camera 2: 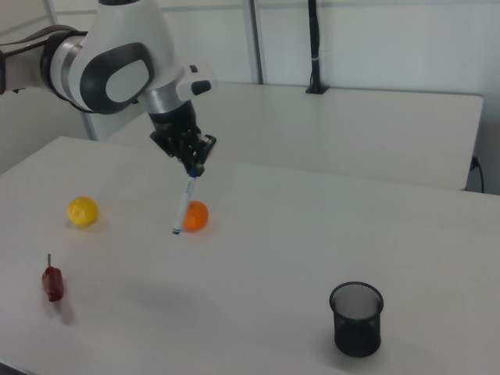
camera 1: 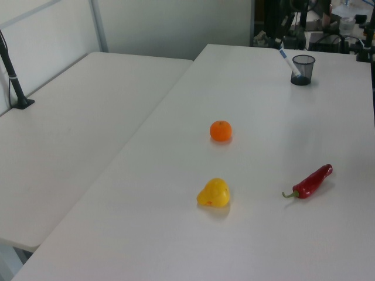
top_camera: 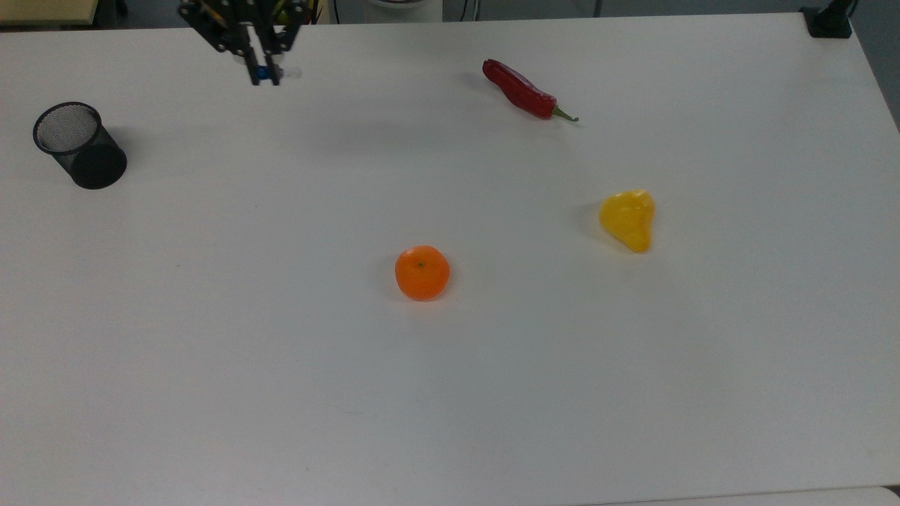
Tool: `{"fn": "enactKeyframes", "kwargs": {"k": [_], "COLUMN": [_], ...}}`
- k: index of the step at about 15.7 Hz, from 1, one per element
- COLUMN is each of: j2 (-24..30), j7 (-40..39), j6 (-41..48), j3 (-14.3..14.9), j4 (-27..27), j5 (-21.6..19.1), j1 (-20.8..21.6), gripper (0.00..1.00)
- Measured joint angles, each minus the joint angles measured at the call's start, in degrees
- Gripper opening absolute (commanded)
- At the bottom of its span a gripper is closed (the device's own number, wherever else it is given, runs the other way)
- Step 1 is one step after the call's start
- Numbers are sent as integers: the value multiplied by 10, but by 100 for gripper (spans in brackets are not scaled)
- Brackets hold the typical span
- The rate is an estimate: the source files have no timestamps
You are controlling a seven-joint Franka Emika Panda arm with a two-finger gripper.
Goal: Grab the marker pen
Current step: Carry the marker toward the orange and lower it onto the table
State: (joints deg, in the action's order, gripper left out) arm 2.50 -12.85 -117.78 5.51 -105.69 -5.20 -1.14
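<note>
Marker pen hangs in the air above the table, and we see our gripper clamped on its upper end, tip slanting downward. The black mesh cup stands well apart from it, as do the orange, chilli and yellow fruit.

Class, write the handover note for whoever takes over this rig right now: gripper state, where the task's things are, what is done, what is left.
Gripper: shut on the marker pen, held by its upper end and hanging tilted above the table.
Mesh cup: upright near the top view's left edge, apart from the pen.
Done: pen is out of the cup and lifted.
Left: probably just carry it to wherever it is wanted; chilli, orange and yellow fruit lie untouched.
</note>
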Motion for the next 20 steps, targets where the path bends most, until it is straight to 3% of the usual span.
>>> {"fn": "enactKeyframes", "kwargs": {"k": [4,9,15,20], "j2": [-28,-75,-129,-171], "j7": [15,43,52,67], "j6": [13,13,9,-54], "j3": [-63,-114,-120,-120], "j4": [-3,-5,-6,-13], "j5": [-34,-37,-37,-37], "j1": [0,8,51,74], "gripper": [0,0,0,0]}}
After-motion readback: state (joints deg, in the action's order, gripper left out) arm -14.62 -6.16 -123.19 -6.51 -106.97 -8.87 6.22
